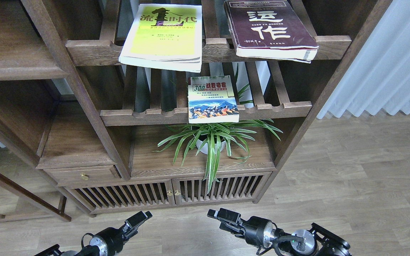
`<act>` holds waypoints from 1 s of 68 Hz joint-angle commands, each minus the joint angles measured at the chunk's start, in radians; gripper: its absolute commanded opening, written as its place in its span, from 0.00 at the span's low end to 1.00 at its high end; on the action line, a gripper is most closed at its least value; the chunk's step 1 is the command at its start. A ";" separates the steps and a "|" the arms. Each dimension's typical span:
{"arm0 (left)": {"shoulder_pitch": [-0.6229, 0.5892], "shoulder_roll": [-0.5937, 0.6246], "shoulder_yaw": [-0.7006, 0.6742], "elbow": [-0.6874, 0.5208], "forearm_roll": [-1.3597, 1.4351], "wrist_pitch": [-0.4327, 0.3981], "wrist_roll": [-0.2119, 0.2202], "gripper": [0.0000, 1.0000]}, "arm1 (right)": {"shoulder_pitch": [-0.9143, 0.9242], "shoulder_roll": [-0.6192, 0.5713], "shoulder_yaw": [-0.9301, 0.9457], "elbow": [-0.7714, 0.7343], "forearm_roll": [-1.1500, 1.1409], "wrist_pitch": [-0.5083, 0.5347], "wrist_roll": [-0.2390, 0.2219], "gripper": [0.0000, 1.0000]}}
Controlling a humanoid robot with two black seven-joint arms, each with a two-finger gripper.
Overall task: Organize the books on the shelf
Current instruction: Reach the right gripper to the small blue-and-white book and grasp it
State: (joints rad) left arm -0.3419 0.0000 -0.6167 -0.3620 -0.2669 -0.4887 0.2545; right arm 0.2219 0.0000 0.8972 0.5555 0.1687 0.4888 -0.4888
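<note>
The yellow-green book [164,35] with a white border lies flat on the upper slatted rack and overhangs its front rail. The thick maroon book [267,30] lies to its right on the same rack. The cream "300" book [212,99] lies on the lower slatted rack, above a plant. A solid dark-brown plank shelf [11,53] sits at the upper left, with nothing on it. My left gripper [139,218] and right gripper [222,215] are low in front of the cabinet, far below the books and holding nothing. Their fingers cannot be told apart.
A spider plant [214,142] in a white pot stands on the solid board below the lower rack. Slatted cabinet doors [171,193] and a small drawer [84,176] are beneath. A white curtain [393,60] hangs at the right above wooden floor [351,185].
</note>
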 commanded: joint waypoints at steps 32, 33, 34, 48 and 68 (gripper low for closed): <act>0.041 0.000 0.000 0.011 -0.006 0.000 -0.003 1.00 | 0.129 0.000 0.229 0.109 0.000 0.000 0.000 0.99; 0.041 0.000 0.000 0.011 -0.006 0.000 -0.003 1.00 | 0.132 0.000 0.236 0.110 0.000 0.000 0.000 0.99; 0.041 0.000 0.000 0.011 -0.006 0.000 -0.003 1.00 | 0.137 0.000 0.252 0.116 0.000 0.000 0.000 0.99; 0.054 0.000 -0.014 0.012 -0.006 0.000 -0.006 1.00 | 0.180 0.000 0.307 0.135 0.000 0.000 0.016 1.00; 0.060 0.000 -0.015 0.012 -0.006 0.000 -0.009 1.00 | 0.241 0.000 0.305 0.109 -0.003 -0.022 0.033 1.00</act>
State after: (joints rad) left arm -0.2836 0.0000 -0.6321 -0.3497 -0.2731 -0.4887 0.2469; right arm 0.4384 0.0000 1.2026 0.6744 0.1675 0.4858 -0.4576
